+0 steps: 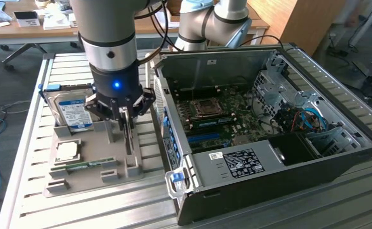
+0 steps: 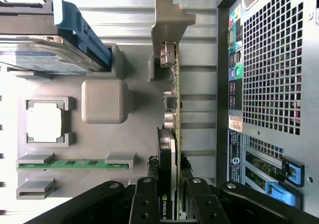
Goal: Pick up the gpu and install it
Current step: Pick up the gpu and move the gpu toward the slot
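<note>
The gpu [image 2: 167, 149] hangs upright above the grey holder [image 2: 102, 102], its green board and silver end bracket [image 2: 169, 15] pointing away from the wrist. My gripper [image 2: 172, 186] is straight over it, one finger [image 2: 145, 194] on each face of the card, shut on its near end. In the exterior view the gripper [image 1: 124, 114] hangs low over the holder [image 1: 93, 143] on the exterior view's left, with the gpu [image 1: 130, 136] as a thin upright plate beneath it, its lower edge clear of the holder.
An open computer case [image 1: 313, 157] lies on the exterior view's right, motherboard [image 1: 224, 119] exposed, its wall close beside the holder. The holder carries a blue-labelled hard drive [image 1: 71, 109], a processor [image 1: 67, 150] and a memory stick [image 1: 84, 166]. A second arm [image 1: 211, 24] stands behind the case.
</note>
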You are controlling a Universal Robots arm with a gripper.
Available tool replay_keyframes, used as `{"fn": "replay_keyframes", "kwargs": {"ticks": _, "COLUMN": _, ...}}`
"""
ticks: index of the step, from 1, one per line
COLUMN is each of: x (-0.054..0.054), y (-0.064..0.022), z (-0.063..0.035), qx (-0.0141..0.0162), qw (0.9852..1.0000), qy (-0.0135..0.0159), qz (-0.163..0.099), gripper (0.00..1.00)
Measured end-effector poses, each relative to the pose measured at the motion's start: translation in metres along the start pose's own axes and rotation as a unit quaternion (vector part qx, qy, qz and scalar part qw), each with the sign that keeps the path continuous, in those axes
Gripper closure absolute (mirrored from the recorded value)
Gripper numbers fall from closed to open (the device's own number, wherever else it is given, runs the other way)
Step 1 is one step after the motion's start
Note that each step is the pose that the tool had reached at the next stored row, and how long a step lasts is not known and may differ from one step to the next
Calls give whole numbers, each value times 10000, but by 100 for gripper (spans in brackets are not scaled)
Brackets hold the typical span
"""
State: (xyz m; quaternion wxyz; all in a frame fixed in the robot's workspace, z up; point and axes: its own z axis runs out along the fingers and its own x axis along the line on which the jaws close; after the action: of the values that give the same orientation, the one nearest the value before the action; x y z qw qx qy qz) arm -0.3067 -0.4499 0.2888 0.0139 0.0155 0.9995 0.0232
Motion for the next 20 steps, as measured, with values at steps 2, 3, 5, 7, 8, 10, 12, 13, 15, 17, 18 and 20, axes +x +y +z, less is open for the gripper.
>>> {"fn": "replay_keyframes", "kwargs": {"ticks": 2, "x": -1, "y": 2, "z": -44, "qx": 0, "qw": 10000, "qy": 0, "qz": 0, "gripper": 73}}
{"fn": "replay_keyframes", "kwargs": {"ticks": 3, "x": -2, "y": 3, "z": -69, "qx": 0, "qw": 10000, "qy": 0, "qz": 0, "gripper": 73}}
{"fn": "replay_keyframes", "kwargs": {"ticks": 5, "x": -3, "y": 6, "z": -126, "qx": 0, "qw": 10000, "qy": 0, "qz": 0, "gripper": 73}}
{"fn": "replay_keyframes", "kwargs": {"ticks": 7, "x": -5, "y": 9, "z": -188, "qx": 0, "qw": 10000, "qy": 0, "qz": 0, "gripper": 73}}
{"fn": "replay_keyframes", "kwargs": {"ticks": 8, "x": -6, "y": 10, "z": -219, "qx": 0, "qw": 10000, "qy": 0, "qz": 0, "gripper": 73}}
{"fn": "replay_keyframes", "kwargs": {"ticks": 10, "x": -8, "y": 13, "z": -281, "qx": 0, "qw": 10000, "qy": 0, "qz": 0, "gripper": 73}}
{"fn": "replay_keyframes", "kwargs": {"ticks": 12, "x": -10, "y": 16, "z": -344, "qx": 0, "qw": 10000, "qy": 0, "qz": 0, "gripper": 73}}
{"fn": "replay_keyframes", "kwargs": {"ticks": 13, "x": -10, "y": 18, "z": -379, "qx": 0, "qw": 10000, "qy": 0, "qz": 0, "gripper": 73}}
{"fn": "replay_keyframes", "kwargs": {"ticks": 15, "x": -12, "y": 20, "z": -438, "qx": 0, "qw": 10000, "qy": 1, "qz": 0, "gripper": 73}}
{"fn": "replay_keyframes", "kwargs": {"ticks": 17, "x": -13, "y": 23, "z": -491, "qx": 0, "qw": 10000, "qy": 0, "qz": 0, "gripper": 73}}
{"fn": "replay_keyframes", "kwargs": {"ticks": 18, "x": -14, "y": 24, "z": -518, "qx": 0, "qw": 10000, "qy": 0, "qz": 0, "gripper": 73}}
{"fn": "replay_keyframes", "kwargs": {"ticks": 20, "x": -16, "y": 27, "z": -574, "qx": 0, "qw": 10000, "qy": 0, "qz": 0, "gripper": 73}}
